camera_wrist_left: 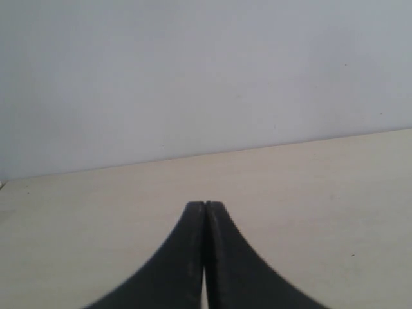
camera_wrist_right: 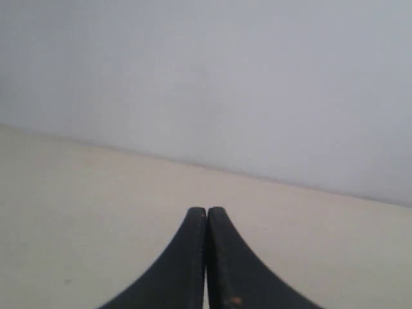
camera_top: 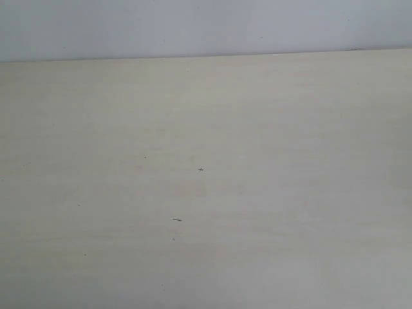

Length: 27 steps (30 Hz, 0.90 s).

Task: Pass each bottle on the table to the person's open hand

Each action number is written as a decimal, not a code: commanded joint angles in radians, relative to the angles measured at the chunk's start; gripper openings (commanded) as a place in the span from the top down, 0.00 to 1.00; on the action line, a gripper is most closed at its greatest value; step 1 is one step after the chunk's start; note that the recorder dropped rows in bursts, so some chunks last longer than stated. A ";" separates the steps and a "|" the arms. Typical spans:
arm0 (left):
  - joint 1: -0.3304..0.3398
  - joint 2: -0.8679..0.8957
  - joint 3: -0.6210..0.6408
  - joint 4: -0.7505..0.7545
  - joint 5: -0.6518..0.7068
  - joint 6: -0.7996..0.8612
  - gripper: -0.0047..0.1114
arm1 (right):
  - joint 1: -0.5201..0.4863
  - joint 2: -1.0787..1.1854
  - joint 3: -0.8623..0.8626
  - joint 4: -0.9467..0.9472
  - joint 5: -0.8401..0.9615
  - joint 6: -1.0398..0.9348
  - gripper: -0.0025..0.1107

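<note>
Exterior view first: basically all you get is the table (camera_top: 290, 193), a flat pale beige top with a matte finish and really faint wood grain running side to side. It fills the view from the near edge back to its far edge, which runs straight across the whole width, a touch higher on the right, so the long way of it lies left to right. Behind that edge is a plain grey-blue wall (camera_top: 193, 26). Only a few marks show on the top: a tiny cross mark (camera_top: 201, 169) near the middle and a short dark dash (camera_top: 177, 219) a bit closer to the camera, plus a few specks.

Left wrist view: the left gripper (camera_wrist_left: 205, 206) is pinched fully together, tips touching with just a hairline seam between them, and it's holding nothing. The fingers (camera_wrist_left: 232, 270) are matte black, flaring outward toward the base like a curved wedge, with fine ridging along one edge. It sits above the tabletop, pointing at the table's far edge and the wall.

Right wrist view: same deal. The right gripper (camera_wrist_right: 206, 210) is closed tight, tip to tip, nothing in it, same black flared shape, with a small orange-brown fleck low on one finger. It points across the beige top toward the wall too.
</note>
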 commanded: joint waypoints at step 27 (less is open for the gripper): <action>0.001 -0.007 0.002 0.002 -0.003 -0.003 0.95 | -0.345 -0.164 0.131 0.151 -0.029 -0.136 0.97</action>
